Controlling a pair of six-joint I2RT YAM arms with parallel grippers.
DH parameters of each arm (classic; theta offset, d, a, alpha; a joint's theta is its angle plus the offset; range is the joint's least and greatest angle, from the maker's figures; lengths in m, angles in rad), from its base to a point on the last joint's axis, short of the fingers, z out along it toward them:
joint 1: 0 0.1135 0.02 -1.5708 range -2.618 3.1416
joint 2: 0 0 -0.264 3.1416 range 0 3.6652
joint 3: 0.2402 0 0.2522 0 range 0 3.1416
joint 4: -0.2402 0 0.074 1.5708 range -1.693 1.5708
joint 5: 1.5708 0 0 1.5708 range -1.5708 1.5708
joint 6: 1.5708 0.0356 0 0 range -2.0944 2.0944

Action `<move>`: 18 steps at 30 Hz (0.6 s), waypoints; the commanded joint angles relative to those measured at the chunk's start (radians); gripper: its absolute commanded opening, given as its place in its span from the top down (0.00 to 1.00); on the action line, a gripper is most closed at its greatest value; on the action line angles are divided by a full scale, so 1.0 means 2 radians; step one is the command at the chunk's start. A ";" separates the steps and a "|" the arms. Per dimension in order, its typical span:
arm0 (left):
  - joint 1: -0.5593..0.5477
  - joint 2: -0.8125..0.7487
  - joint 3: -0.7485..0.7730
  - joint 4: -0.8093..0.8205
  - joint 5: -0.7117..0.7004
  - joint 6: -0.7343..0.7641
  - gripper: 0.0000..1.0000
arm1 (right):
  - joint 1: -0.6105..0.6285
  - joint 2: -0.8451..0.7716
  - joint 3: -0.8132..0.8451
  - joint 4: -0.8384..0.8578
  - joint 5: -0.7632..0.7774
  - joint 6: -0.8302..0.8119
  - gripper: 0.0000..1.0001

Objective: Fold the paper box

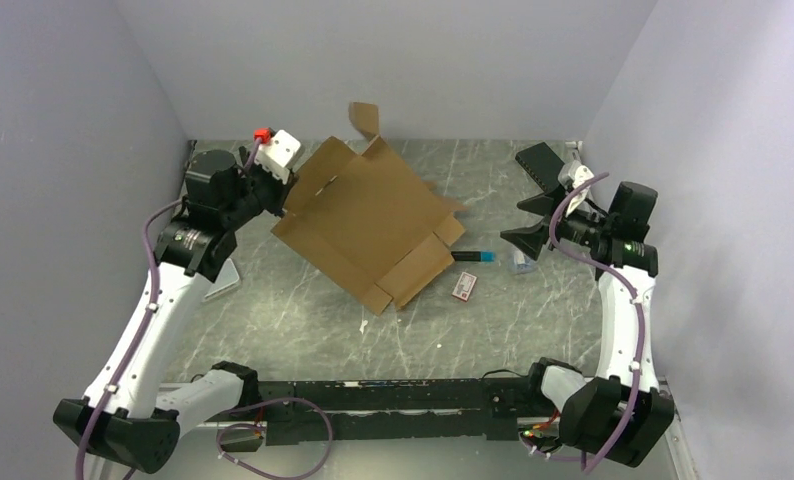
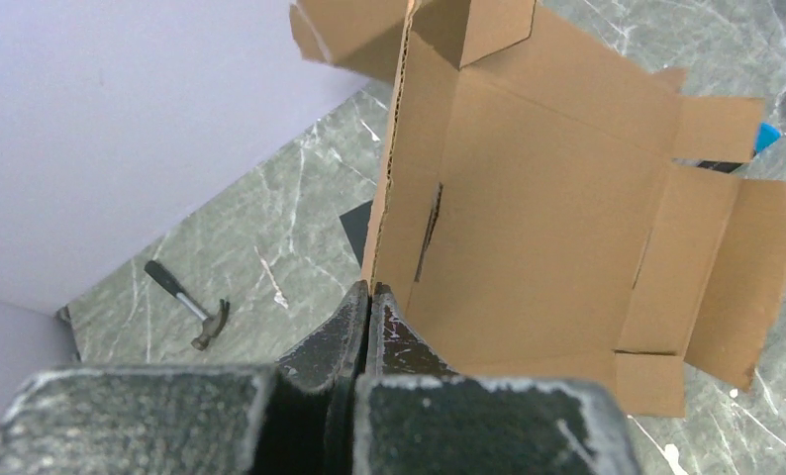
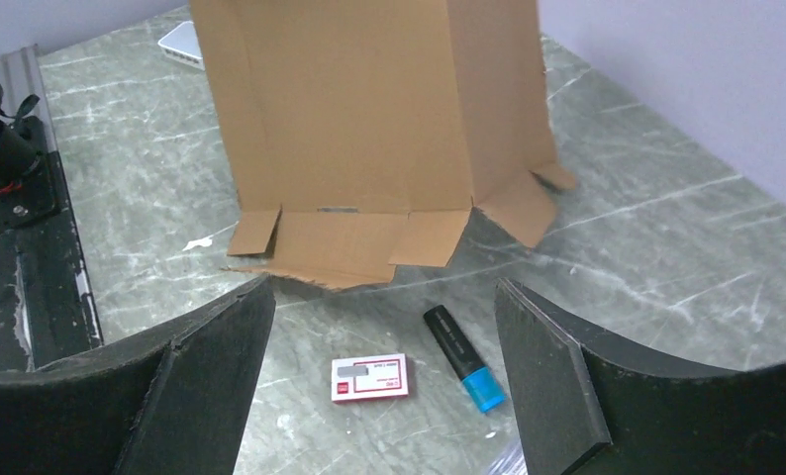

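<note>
The paper box is an unfolded brown cardboard sheet with flaps. It is tilted up at its left side, and its right flaps hang above the table. My left gripper is shut on the box's left edge. In the left wrist view the fingertips pinch the corrugated edge of the paper box. My right gripper hangs open to the right of the box, apart from it. In the right wrist view the paper box stands beyond the open right gripper, with nothing between its fingers.
A black highlighter with a blue cap and a small red and white card box lie just right of the box's flaps. A hammer lies on the table by the left wall. Walls enclose the table on three sides.
</note>
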 commanded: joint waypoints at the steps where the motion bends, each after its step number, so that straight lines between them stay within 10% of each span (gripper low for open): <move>1: -0.001 -0.019 0.039 -0.003 -0.003 0.027 1.00 | -0.003 -0.004 0.044 -0.061 -0.009 -0.063 0.14; 18: -0.029 0.016 0.175 -0.086 -0.004 0.108 1.00 | 0.116 0.099 0.208 -0.219 0.066 -0.214 0.04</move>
